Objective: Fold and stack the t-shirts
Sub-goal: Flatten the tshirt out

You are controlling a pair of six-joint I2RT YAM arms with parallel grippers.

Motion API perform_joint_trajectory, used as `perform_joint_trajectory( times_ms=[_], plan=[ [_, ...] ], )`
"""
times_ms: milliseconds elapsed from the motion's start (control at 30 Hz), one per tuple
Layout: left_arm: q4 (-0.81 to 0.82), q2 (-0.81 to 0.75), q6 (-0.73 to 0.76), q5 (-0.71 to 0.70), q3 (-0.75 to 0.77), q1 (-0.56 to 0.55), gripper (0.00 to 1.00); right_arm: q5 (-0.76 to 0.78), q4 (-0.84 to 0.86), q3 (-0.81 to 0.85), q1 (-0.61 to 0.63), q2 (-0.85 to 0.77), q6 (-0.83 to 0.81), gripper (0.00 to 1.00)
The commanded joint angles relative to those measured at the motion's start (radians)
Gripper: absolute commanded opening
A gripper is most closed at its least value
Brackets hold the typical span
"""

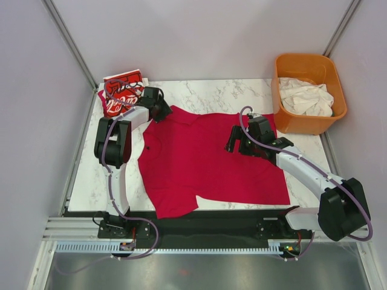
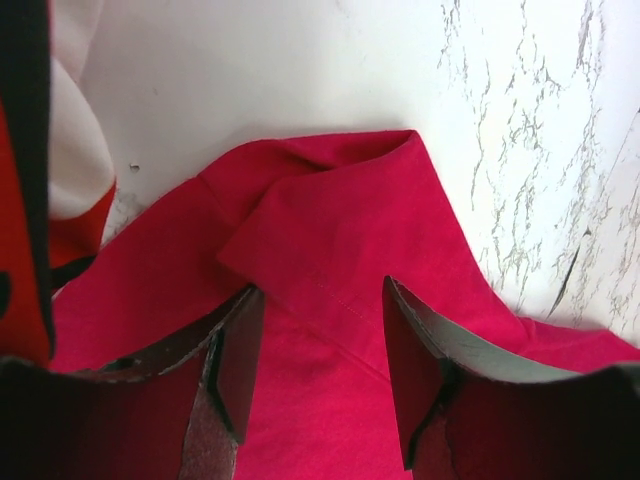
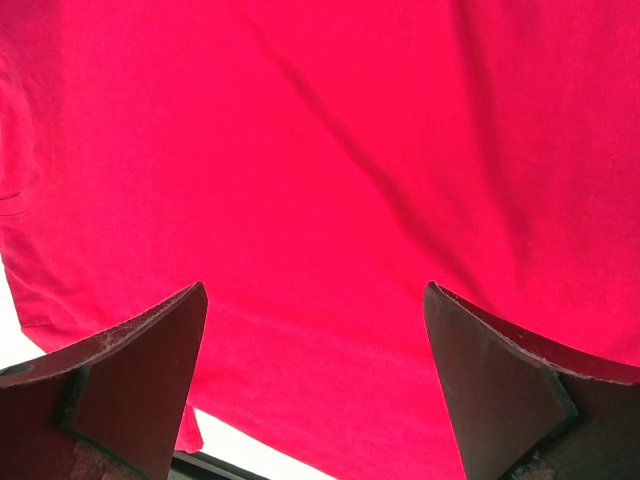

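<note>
Fold pending: left gripper (image 2: 320, 300), jaws apart, over far sleeve (image 2: 330, 200) of plain crimson cloth t-shirt (image 1: 205, 163); right gripper (image 3: 315, 300), likewise spread, above its body; both likely need to pinch next.

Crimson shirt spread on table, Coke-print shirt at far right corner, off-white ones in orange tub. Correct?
No: top external view shows the Coke-print shirt at the far left corner. Crimson shirt on the table and off-white shirts in the orange tub are right.
</note>
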Motion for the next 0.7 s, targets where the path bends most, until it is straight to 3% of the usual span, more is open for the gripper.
perform_joint_trajectory(
  times_ms=[0, 133, 467, 667],
  plan=[
    [0.03, 0.014, -0.015, -0.012, 0.052, 0.001, 0.57, 0.01, 0.019, -0.003, 0.003, -0.003, -0.011, 0.98],
    [0.028, 0.027, -0.016, -0.008, 0.074, 0.001, 0.56, 0.013, 0.022, 0.0, 0.003, 0.007, -0.016, 0.98],
    [0.03, 0.045, -0.019, 0.013, 0.09, 0.0, 0.03, 0.019, 0.024, -0.003, 0.002, 0.022, -0.03, 0.98],
    [0.03, 0.039, -0.027, 0.024, 0.089, 0.001, 0.02, 0.025, 0.024, -0.004, 0.003, 0.025, -0.036, 0.98]
  ],
)
